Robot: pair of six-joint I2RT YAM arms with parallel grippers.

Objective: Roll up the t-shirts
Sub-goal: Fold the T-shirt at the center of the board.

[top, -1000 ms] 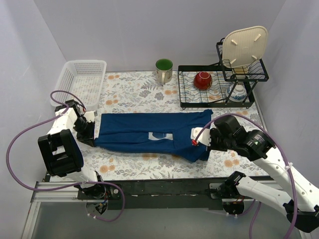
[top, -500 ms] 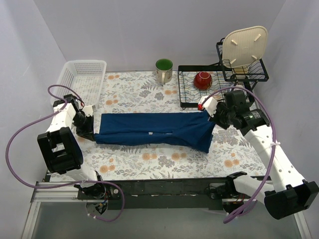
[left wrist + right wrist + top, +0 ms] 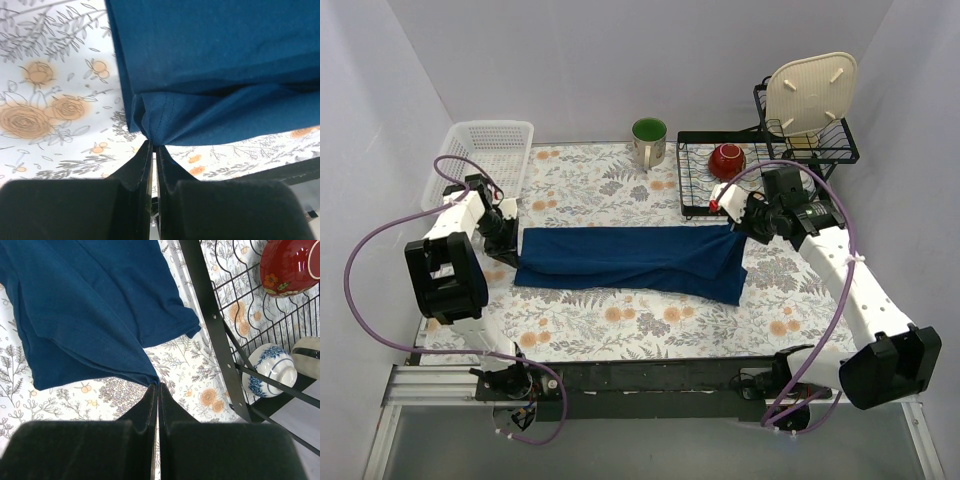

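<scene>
The dark navy t-shirt (image 3: 630, 258) lies folded into a long band across the floral tablecloth (image 3: 620, 330), with its chest print hidden. My left gripper (image 3: 513, 248) is at the shirt's left end, shut on a bunched edge of the cloth, which shows in the left wrist view (image 3: 152, 144). My right gripper (image 3: 737, 227) is at the shirt's far right corner, shut on a corner of the fabric, seen in the right wrist view (image 3: 157, 385). The shirt (image 3: 90, 305) hangs slightly lifted from that corner. The shirt fills the upper part of the left wrist view (image 3: 215, 60).
A white basket (image 3: 485, 160) stands at the far left. A green mug (image 3: 649, 140) is at the back. A black dish rack (image 3: 692, 195) by the right gripper holds a red bowl (image 3: 727, 160), a blue-and-white cup (image 3: 798, 185) and a beige plate (image 3: 808, 92). The rack bar (image 3: 215, 325) is close.
My right gripper carried the shirt's near edge up and over to the far side, folding it and hiding the print. My left gripper shifted toward the far side with its end.
</scene>
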